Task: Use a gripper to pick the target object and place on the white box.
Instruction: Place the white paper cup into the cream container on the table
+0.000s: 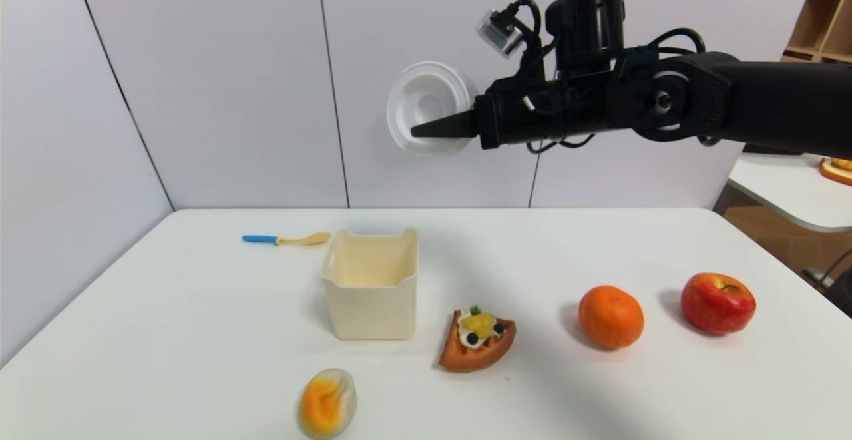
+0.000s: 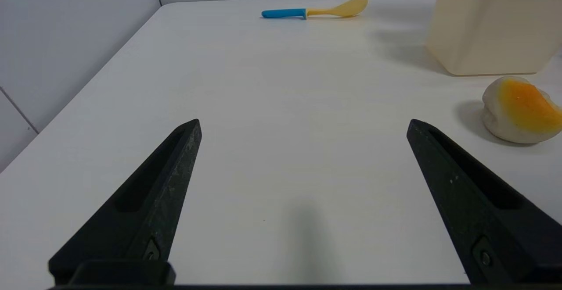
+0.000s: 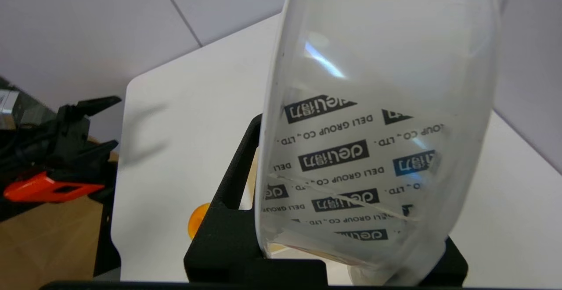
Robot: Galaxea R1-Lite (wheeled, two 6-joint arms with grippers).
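My right gripper [image 1: 440, 131] hangs high above the table, shut on the target object [image 1: 426, 106], a white round puck with a wide flange held on edge. It is above and a little to the right of the white box [image 1: 371, 280], which stands open-topped on the table. In the right wrist view the puck [image 3: 377, 105] fills the frame, showing printed clear tape, with one black finger [image 3: 232, 180] pressed against its rim. The left gripper [image 2: 304, 125] is open low over bare table, with nothing between its fingers; it is out of the head view.
A blue-handled spoon [image 1: 286, 239] lies behind the box. A waffle slice [image 1: 476, 340], an orange [image 1: 610, 317] and an apple [image 1: 717, 302] sit to its right. An egg-like piece [image 1: 327, 403] lies near the front edge. A second table [image 1: 785, 187] stands at far right.
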